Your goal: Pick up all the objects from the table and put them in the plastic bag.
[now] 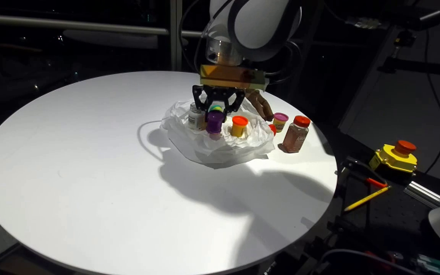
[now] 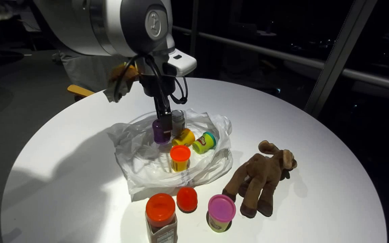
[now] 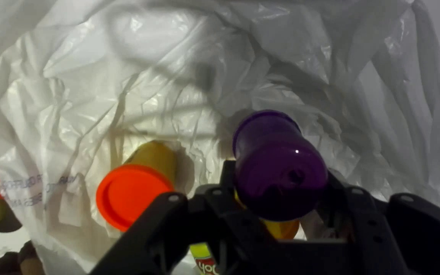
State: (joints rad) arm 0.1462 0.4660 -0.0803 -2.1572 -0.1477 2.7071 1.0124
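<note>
Plastic bag (image 2: 135, 170) is lying wrinkled and spread on the white table (image 2: 333, 192), mouth up. I'm gripping the purple cup (image 3: 279, 164) with my hand (image 1: 216, 114), jaws pressing from opposite sides. I'm holding it over the bag's inside; can't tell whether its lower end is touching the film. Also in the bag: clear bottle (image 2: 178, 123) is standing just beside the purple cup, yellow tub (image 2: 183, 138) is lying tilted near that bottle, and the purple cup is partly hiding it in the wrist view. Teal-lidded tub (image 2: 204, 143) is lying on its side, orange-lidded tub (image 2: 180, 158) is standing upright closer to the bag's edge. Outside the bag, on the table: red-capped bottle (image 2: 161, 216) and pink-lidded tub (image 2: 221, 212) are standing, red piece (image 2: 187, 199) is sitting near both and just beside the bag. Brown toy (image 2: 263, 173) is lying near the bag's edge, one foot near the pink-lidded tub. Off the table, in an exterior view, yellow box (image 1: 393, 158) is showing its red button (image 1: 405, 147), pencil (image 1: 367, 198) is lying near it.
</note>
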